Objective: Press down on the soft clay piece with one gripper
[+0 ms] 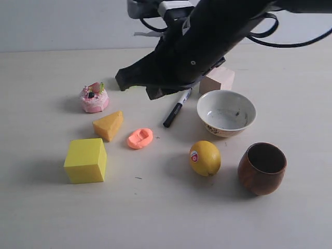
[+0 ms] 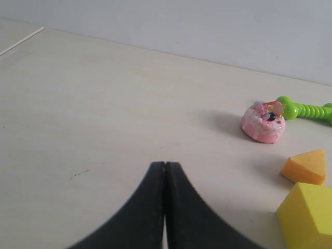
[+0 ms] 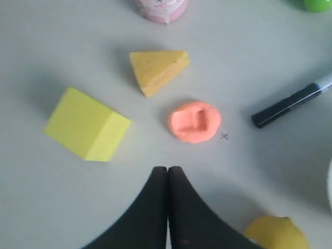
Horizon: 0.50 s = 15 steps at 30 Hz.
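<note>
The soft clay piece (image 1: 140, 138), a small salmon-orange matte lump pressed flat with a rectangular dent in its top, lies on the pale table (image 1: 155, 212). In the exterior view, an orange-yellow foam wedge (image 1: 109, 125) is near it at 10 o'clock and a yellow cube (image 1: 86, 160) at 8 o'clock. A black marker pen (image 1: 176, 109) lies at 1 o'clock, and a yellow lemon with a sticker (image 1: 205, 157) at 4 o'clock. The right gripper (image 3: 167, 169) is clenched, its two black fingers pressed together and holding nothing. It is apart from the clay, which lies just ahead of its tips. The left gripper (image 2: 165, 165) is also clenched and empty, above bare table.
</note>
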Motion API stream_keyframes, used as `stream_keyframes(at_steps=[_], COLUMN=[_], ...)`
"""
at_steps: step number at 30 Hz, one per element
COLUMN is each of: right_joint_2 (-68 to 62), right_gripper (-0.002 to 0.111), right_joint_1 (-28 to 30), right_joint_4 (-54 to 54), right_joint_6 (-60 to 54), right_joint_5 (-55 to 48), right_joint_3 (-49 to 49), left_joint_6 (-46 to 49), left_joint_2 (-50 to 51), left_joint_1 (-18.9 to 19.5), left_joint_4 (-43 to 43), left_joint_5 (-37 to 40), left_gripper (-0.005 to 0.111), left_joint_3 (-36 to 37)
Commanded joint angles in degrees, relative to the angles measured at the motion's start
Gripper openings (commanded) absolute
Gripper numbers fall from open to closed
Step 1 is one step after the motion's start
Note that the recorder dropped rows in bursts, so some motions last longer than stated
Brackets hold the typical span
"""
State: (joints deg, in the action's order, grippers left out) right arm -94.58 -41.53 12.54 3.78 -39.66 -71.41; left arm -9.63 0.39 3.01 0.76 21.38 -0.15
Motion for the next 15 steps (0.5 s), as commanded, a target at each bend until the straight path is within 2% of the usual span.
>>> stream_keyframes(at_steps=[1, 7, 15], right_joint_2=[7.32, 13.34, 17.13], right_gripper=[0.000, 0.000, 0.000], right_joint_1=[0.19, 0.19, 0.19], right_joint_4=[6.42, 6.71, 6.25], right_joint_6=[-2.29, -2.16, -2.80], right_joint_5=[3.98, 1.21, 4.54], right_joint_3=[3.64, 3.64, 3.64], left_joint_6=[0.17, 0.17, 0.17], left_joint_2=[-0.39, -0.39, -0.39], left_joint_1=[-0.28, -0.28, -0.28], left_joint_4=[-0.35, -0.35, -0.35], left_joint_5=[-0.06, -0.06, -0.06], left_gripper=[0.000, 0.000, 0.000], left_joint_3=[0.15, 0.15, 0.15])
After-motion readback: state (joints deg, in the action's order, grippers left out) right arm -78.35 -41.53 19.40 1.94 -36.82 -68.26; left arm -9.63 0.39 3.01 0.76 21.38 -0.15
